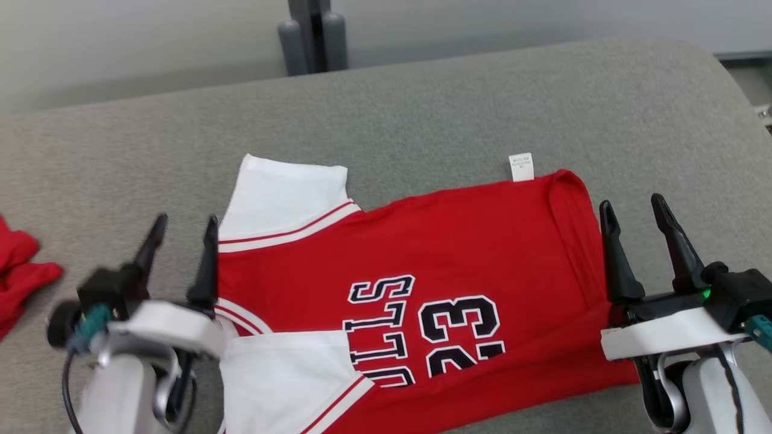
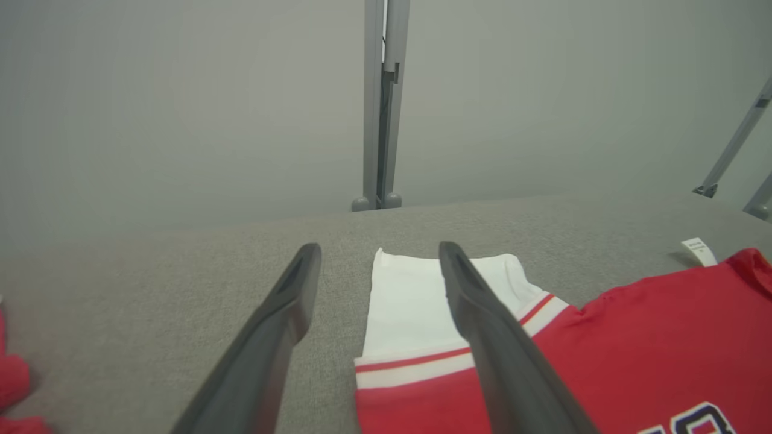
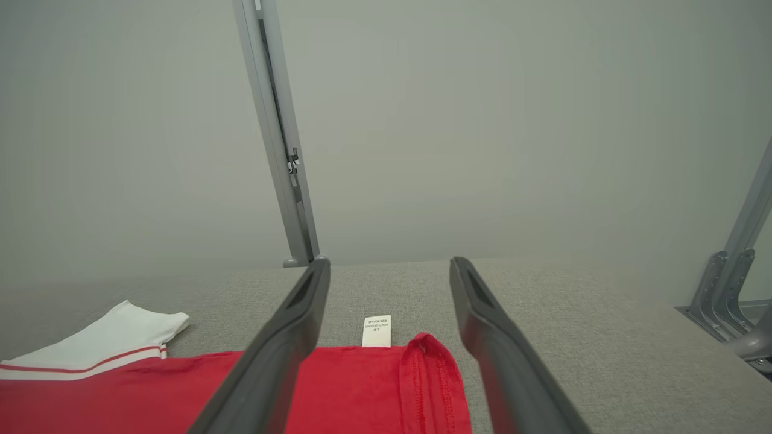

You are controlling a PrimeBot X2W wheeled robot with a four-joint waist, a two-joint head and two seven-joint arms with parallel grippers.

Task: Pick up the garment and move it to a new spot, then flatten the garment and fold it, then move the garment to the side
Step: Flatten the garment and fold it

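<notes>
Grey surface [image 1: 422, 102]: jersey [image 1: 482, 241], perhaps red cloth [image 1: 18, 274]

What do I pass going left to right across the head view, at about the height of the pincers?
crumpled red cloth → left pincer → red jersey → right pincer

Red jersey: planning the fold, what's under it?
Grey fabric surface shows around the jersey; anything directly beneath is covered. Its white tag pokes out at the far edge.
</notes>
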